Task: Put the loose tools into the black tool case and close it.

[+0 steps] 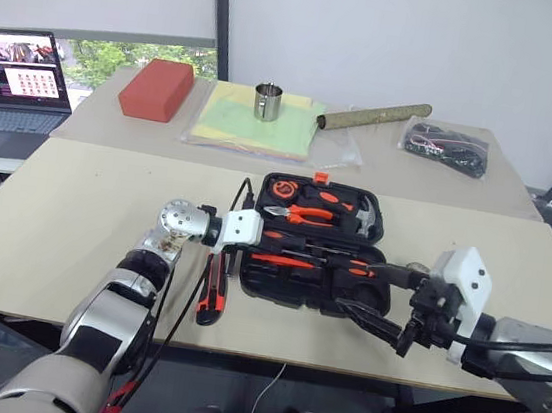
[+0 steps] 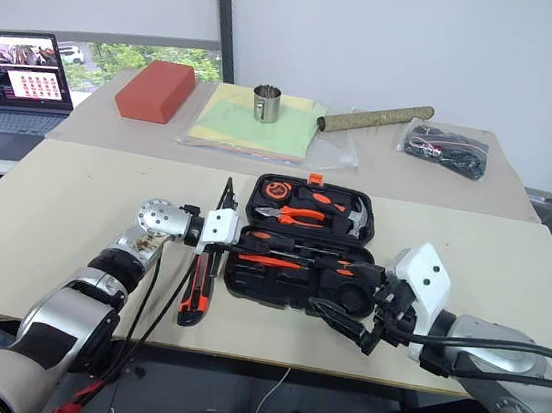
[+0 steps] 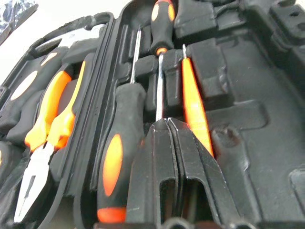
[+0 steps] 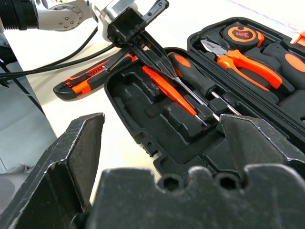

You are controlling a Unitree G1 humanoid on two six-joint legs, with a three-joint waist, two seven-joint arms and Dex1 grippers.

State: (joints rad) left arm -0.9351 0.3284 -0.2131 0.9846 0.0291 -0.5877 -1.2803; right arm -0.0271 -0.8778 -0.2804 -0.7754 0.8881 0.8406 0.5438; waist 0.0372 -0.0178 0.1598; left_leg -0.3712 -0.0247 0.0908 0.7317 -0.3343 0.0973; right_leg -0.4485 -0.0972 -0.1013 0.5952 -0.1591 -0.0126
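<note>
The black tool case [image 1: 298, 290] lies open in the middle of the table. Two screwdrivers [image 3: 119, 152] [image 3: 162, 21] and a flat orange tool [image 3: 194, 102] sit in slots of its near half. My left gripper [image 3: 167, 121] is shut. It reaches in from the case's left side, and its tips rest at the shaft end of the second screwdriver. I cannot tell whether the shaft is pinched. The orange-black utility knife [image 1: 212, 294] lies on the table just left of the case. My right gripper [image 1: 347, 286] stands wide open at the case's near right corner, holding nothing.
Pliers [image 1: 300, 213], a hammer [image 1: 360, 217] and an orange tape measure [image 1: 283, 187] sit in the case's far half. A laptop stands on a separate surface to the left. On the back table are a red block [image 1: 156, 89], a metal cup [image 1: 268, 102], folders [image 1: 255, 128], a tube [image 1: 373, 116] and a bag of cables [image 1: 444, 147].
</note>
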